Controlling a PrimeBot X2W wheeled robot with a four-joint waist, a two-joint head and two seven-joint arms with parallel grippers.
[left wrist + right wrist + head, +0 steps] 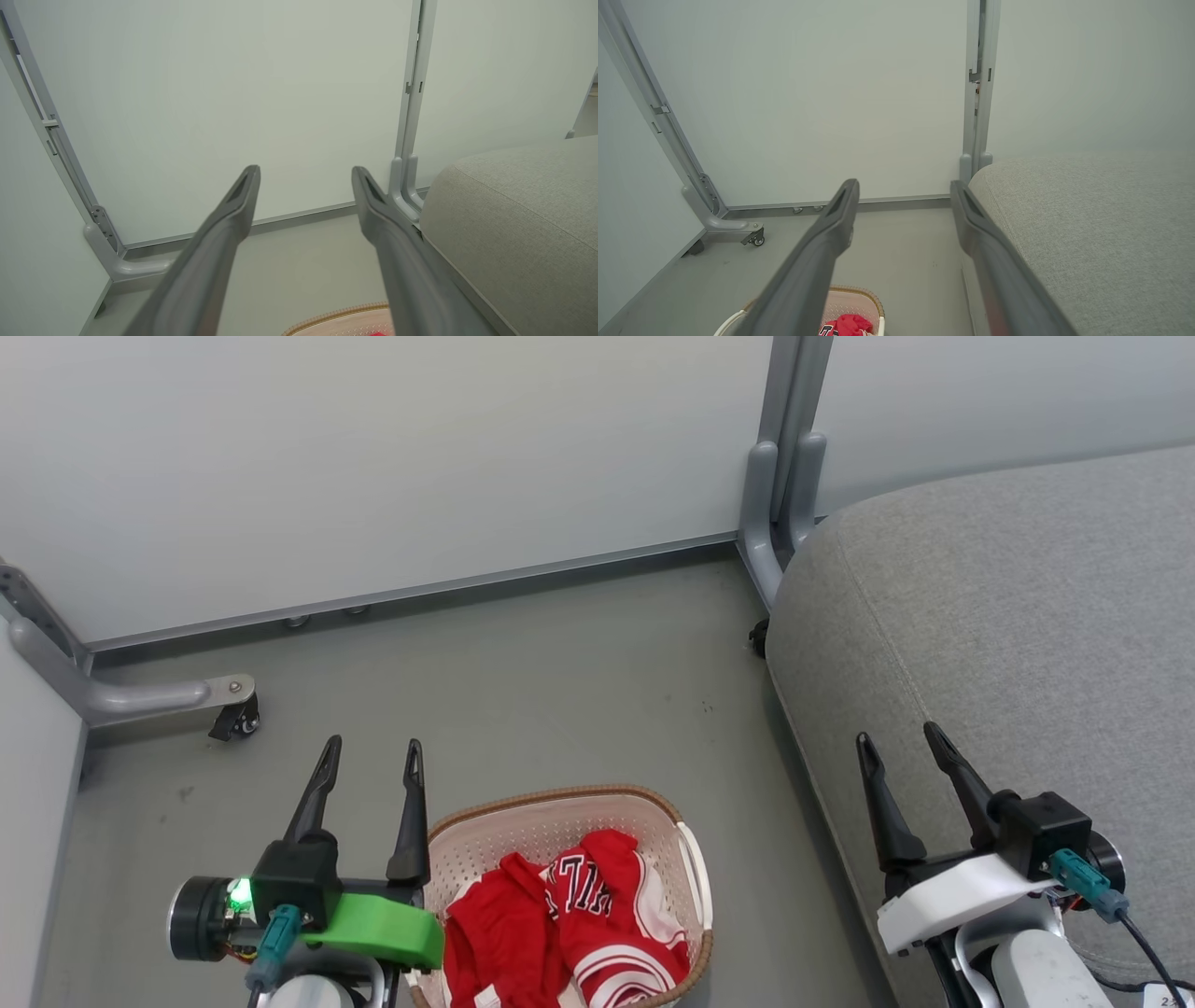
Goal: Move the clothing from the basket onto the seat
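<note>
Head view puts the left gripper [373,742] at the lower left, its two long dark fingers spread wide apart with nothing between them. The fingers touch nothing. Its green housing overlaps the left corner of the small cream-white perforated plastic basket [560,795] with the brown woven-look rim. The right gripper [896,733] sits at the lower right, also spread wide and empty. Its fingers lie in front of the large grey woven-fabric seat cushion [1008,616], and whether they touch the fabric cannot be told.

Both wrist views agree: each pair of fingers stands well apart, with bare pale wall panel showing in the gap.

Inside the basket, at the bottom centre of the head view, lies the red clothing [560,924] in a crumpled heap. A jersey with white stripes [616,971] is on the right and a plainer red piece [495,933] on the left. The basket stands on the grey floor [523,681], just beside the seat's left edge.

The basket's near end and the lowest folds of cloth are cut off by the bottom edge. The jersey's dark lettering is folded and cannot be read. The seat runs off the right edge. In the right wrist view the basket's far end is partly hidden behind a finger.
</note>
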